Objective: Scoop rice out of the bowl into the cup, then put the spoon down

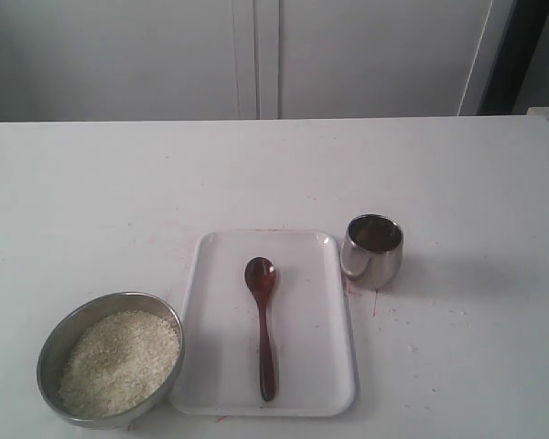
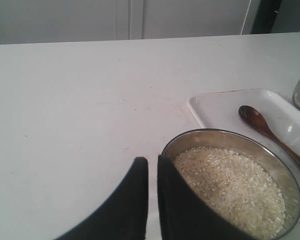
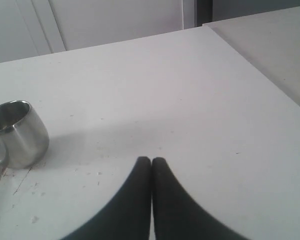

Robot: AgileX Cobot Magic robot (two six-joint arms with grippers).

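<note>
Spoon (image 1: 263, 329): lying on tray (image 1: 210, 384). Bowl (image 1: 48, 352) with rice (image 1: 119, 361) left of tray; cup (image 1: 372, 251) upright just right of it. Left gripper (image 2: 150, 161) slightly open, right gripper (image 3: 151, 160) clenched: both empty.

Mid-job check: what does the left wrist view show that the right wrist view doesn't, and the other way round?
Left wrist view only: the bowl of rice, the spoon lying on the white tray, the left gripper. Right wrist view only: the right gripper, fingers together, and most of the cup. Both: the cup (a sliver at the left wrist view's edge), the white table, pale cabinet doors. A pale edge beside the cup in the right wrist view may be the tray.
</note>
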